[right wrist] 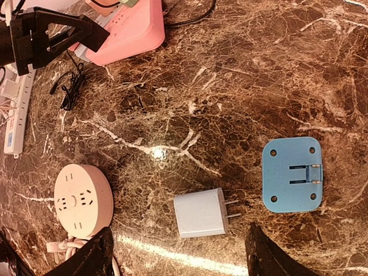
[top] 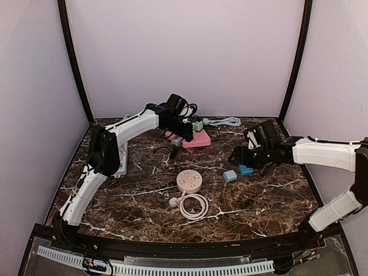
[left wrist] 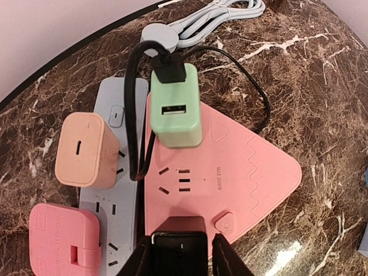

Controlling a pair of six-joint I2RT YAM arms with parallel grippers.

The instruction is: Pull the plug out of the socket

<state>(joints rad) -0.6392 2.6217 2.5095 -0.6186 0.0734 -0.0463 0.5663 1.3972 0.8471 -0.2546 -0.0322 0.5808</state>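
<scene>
A pink triangular socket (left wrist: 253, 167) lies at the back of the table and also shows in the top view (top: 198, 140). A green plug (left wrist: 175, 109) with a black cable stands in its far end. A black plug (left wrist: 178, 256) stands at its near corner. My left gripper (left wrist: 181, 248) is closing around this black plug, one finger on each side. My right gripper (right wrist: 180, 229) is open wide and empty. It hovers over a pale plug (right wrist: 201, 214) that lies loose on the table beside a blue plug (right wrist: 292, 174).
A grey-blue power strip (left wrist: 115, 98) beside the pink socket holds a peach plug (left wrist: 86, 149) and a pink plug (left wrist: 60, 244). A round pink socket (top: 188, 181) with its coiled cable (top: 194, 206) lies mid-table. A white strip (top: 122, 161) lies at the left. A grey cable (top: 224, 121) lies at the back.
</scene>
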